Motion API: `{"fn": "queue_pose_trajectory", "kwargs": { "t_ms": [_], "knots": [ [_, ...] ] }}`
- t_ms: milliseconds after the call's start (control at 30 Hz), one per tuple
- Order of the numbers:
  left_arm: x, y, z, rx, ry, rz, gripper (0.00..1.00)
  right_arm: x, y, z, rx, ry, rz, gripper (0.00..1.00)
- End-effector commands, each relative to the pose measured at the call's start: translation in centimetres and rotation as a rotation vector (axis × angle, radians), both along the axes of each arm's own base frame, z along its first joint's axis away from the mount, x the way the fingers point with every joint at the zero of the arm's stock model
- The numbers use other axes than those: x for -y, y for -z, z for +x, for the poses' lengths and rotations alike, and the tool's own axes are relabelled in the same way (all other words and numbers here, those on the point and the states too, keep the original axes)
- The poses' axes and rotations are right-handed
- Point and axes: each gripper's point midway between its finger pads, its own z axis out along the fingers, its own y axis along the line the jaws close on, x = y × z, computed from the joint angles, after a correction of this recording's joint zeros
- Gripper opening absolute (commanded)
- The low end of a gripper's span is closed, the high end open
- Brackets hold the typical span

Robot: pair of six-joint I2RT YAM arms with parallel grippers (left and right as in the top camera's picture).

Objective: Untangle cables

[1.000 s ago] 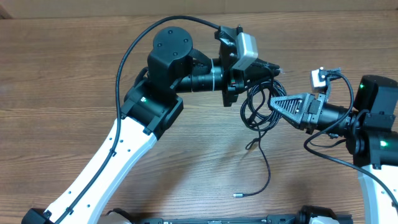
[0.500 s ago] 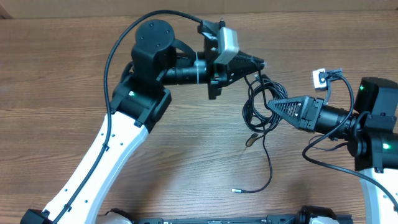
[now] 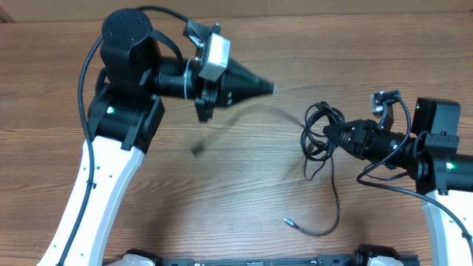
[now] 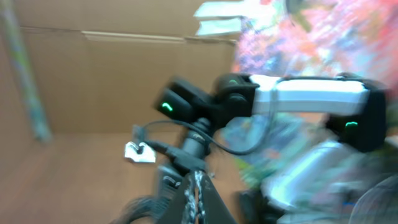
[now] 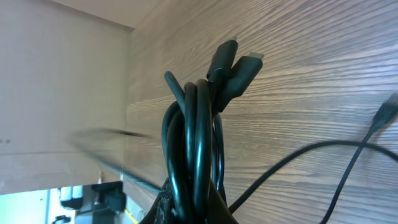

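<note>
At the coiled bundle of thin black cables [image 5: 194, 143], the right pincer [image 3: 332, 136] pinches its loops; well left of it, the left pincer [image 3: 267, 88] is pressed together.

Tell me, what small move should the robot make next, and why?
Probably bring the shut left gripper toward the cable bundle to take a strand. The right gripper pinches that bundle, its loops wound together, and the left stands well clear of it; one plug end lies free.

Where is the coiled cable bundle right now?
Overhead view, right of centre: the cable bundle is held in the right gripper's shut jaws, its loose tail trailing toward the near edge.
</note>
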Motion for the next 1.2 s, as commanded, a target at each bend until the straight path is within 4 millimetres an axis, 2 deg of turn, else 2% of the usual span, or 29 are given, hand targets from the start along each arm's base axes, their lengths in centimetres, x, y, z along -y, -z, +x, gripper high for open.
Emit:
{"fn": "queue_pose_trajectory", "kwargs": {
  "t_ms": [0,167,400,467,633,933,1167],
  "knots": [
    [-0.3,0.3,-1.4,-0.097,0.052,0.024,0.04,0.4,-0.2,0.3,0.032,0.013,-0.031,0.04],
    [-0.2,1.7,-1.0,-0.180,0.006,0.063,0.04,0.4,-0.7,0.6,0.077,-0.003,-0.034,0.04],
    [0.4,4.7,1.2,-0.241,-0.173,0.172,0.04,-2.5,-4.2,-1.2,0.465,-0.343,0.001,0.04],
    [0.7,6.3,1.1,-0.226,-0.208,0.231,0.04,-3.1,-5.2,-1.9,0.590,-0.428,0.013,0.04],
    [1.4,8.3,-0.4,-0.139,-0.174,0.304,0.04,-4.0,-7.2,-3.2,0.731,-0.525,0.097,0.04],
    [3.2,9.9,-1.2,-0.074,-0.198,0.393,0.04,-4.6,-10.3,-5.4,0.864,-0.629,0.263,0.04],
    [3.7,10.4,-1.0,-0.046,-0.228,0.425,0.04,-4.7,-10.2,-5.5,0.838,-0.623,0.275,0.04]
  ]
}}
